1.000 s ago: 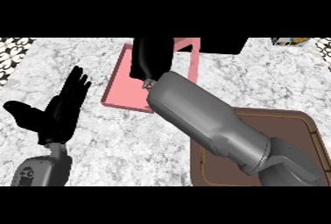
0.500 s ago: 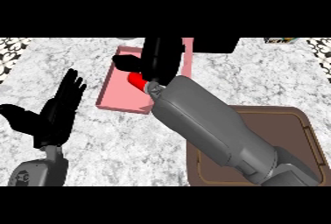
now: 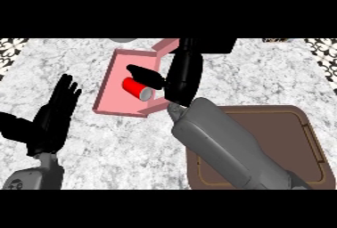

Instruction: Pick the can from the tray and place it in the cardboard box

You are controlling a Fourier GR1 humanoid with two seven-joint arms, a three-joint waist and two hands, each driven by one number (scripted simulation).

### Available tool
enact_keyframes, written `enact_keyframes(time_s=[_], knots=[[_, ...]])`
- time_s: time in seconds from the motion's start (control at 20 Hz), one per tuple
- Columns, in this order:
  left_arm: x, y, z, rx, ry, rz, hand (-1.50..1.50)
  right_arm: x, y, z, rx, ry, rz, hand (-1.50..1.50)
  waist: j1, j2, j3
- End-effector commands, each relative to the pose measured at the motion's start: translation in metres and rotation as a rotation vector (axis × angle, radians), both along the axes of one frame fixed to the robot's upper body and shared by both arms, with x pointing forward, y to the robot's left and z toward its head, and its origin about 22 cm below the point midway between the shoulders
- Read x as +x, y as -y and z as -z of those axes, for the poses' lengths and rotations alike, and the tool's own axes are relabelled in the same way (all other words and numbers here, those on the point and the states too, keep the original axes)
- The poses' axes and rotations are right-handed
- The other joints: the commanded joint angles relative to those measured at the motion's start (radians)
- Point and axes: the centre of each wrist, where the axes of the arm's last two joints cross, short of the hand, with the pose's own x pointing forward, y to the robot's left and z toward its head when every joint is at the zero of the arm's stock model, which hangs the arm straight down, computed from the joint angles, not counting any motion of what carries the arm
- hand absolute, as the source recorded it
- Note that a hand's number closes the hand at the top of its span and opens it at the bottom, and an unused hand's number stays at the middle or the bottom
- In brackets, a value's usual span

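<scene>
A red can [image 3: 135,88] lies on its side in the pink cardboard box at the counter's back middle, its open end turned to the right. My right hand [image 3: 183,75] hangs over the box's right part, open, with the fingers pointing away and the thumb [image 3: 146,75] stretched left just behind the can. The can is not gripped. A brown tray [image 3: 293,129] sits at the front right, partly hidden under my right forearm. My left hand [image 3: 52,118] rests open at the left, fingers up.
Grey marbled counter [image 3: 132,142] surrounds the tray and the box. A grey round object [image 3: 122,40] and a dark object [image 3: 214,44] show at the back edge. Patterned tiles [image 3: 13,44] appear in the far corners.
My right hand shifted right off the box's middle and spread its thumb, so the red can, partly hidden a second ago, now shows. The left hand stayed at rest.
</scene>
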Motion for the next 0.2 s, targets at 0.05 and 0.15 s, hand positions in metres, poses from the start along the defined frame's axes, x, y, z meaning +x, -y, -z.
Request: enact_keyframes(time_s=[0.05, 0.15], knots=[[-0.004, -0.015, -0.005, 0.002, -0.005, -0.002, 0.00, -0.023, 0.018, 0.012, 0.090, 0.036, 0.023, -1.50, -0.009, -0.002, 0.000], [0.000, 0.014, -0.008, 0.004, -0.008, -0.034, 0.00, -0.034, 0.034, 0.014, 0.070, 0.024, 0.014, -1.50, -0.011, -0.002, 0.000]])
